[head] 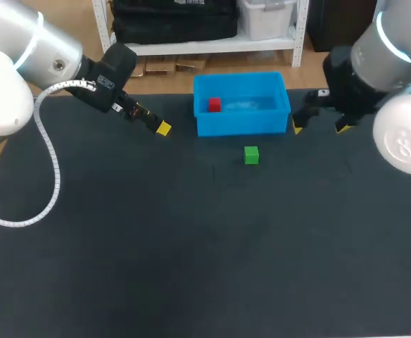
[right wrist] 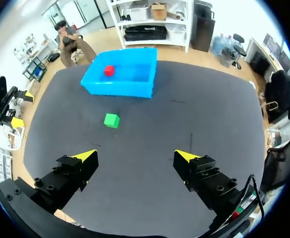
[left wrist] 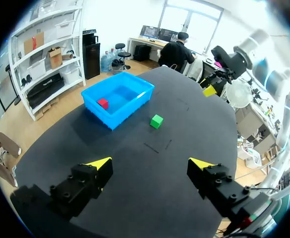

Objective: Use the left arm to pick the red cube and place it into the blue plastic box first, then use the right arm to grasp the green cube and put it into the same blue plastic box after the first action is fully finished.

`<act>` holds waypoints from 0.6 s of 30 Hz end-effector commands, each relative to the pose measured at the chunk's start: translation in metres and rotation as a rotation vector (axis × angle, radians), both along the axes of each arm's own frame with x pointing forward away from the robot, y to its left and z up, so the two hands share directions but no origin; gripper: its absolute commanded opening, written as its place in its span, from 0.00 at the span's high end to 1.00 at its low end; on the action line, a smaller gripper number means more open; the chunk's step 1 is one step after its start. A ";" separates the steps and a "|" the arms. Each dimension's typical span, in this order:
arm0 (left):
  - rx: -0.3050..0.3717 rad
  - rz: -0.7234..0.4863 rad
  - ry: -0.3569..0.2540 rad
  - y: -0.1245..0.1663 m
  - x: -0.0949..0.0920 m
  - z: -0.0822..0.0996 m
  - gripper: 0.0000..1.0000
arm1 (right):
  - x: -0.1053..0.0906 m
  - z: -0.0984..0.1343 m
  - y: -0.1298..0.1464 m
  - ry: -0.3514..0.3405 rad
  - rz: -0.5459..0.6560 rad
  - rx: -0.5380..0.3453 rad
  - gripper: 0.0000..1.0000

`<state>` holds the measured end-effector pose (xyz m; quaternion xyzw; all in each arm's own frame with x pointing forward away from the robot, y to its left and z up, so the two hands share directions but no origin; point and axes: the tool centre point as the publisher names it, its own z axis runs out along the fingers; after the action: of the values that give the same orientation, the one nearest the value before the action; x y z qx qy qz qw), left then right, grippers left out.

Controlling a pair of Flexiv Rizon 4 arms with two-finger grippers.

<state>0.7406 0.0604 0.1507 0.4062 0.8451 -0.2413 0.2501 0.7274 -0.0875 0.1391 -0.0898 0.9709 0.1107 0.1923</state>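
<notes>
Here: red cube (head: pixel 215 105) inside blue plastic box (head: pixel 242 125).

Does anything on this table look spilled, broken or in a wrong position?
Nothing stands out. The red cube lies inside the blue box, the green cube sits flat on the table near it, and the left hand and right hand are open and empty.

You have a dark, matte tabletop (head: pixel 191 267) in front of you. Two things sit directly on it. The blue plastic box (head: pixel 241 125) stands by the far edge, about mid-width. The green cube (head: pixel 251 155) lies near the box on its near side, not touching it. A few short faint marks (left wrist: pixel 150 147) show on the surface nearby.
</notes>
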 end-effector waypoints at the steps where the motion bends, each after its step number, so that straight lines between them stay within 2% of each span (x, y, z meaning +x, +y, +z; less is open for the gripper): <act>1: -0.005 -0.001 -0.004 0.001 -0.001 -0.001 0.00 | 0.008 0.001 0.008 0.037 -0.003 -0.036 0.00; 18: -0.005 -0.001 -0.004 0.001 -0.001 -0.001 0.00 | 0.023 -0.001 0.031 0.117 -0.052 -0.091 0.00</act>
<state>0.7406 0.0604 0.1507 0.4062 0.8451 -0.2413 0.2501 0.7424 -0.0639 0.1385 -0.0679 0.9847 0.0727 0.1429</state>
